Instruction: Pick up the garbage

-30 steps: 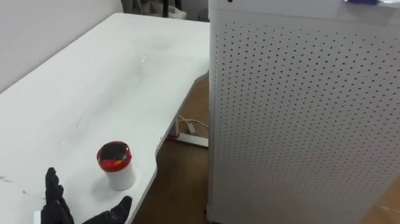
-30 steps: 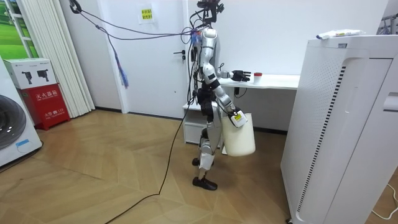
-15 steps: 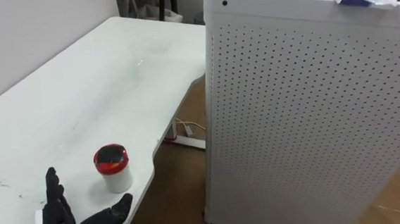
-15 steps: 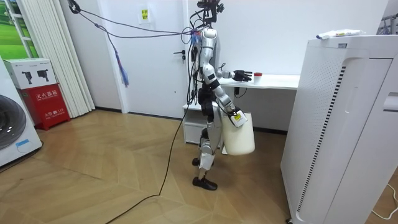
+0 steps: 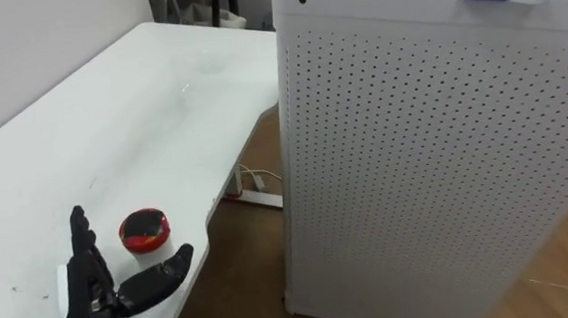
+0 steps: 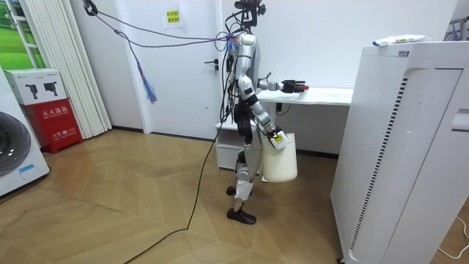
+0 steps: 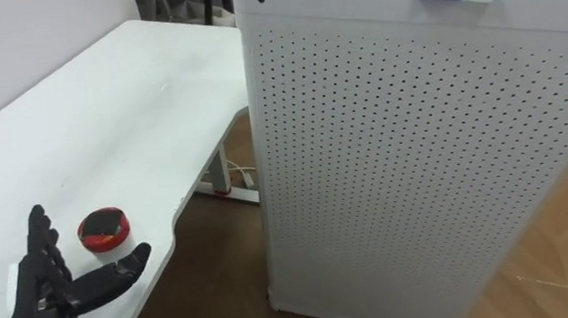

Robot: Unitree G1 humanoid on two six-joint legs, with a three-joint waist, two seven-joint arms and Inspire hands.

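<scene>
Item: red-lidded cup (image 5: 145, 230), on bench (image 5: 110, 111), close to front edge.
L hand (image 5: 97, 292): spread flat, empty, just beside cup, thumb below it.
R hand (image 6: 277, 138): low, at white pail (image 6: 280, 160).
Risk: flat-handed nudge could tip cup or shove it off edge; closing too early would likely grab air.
</scene>
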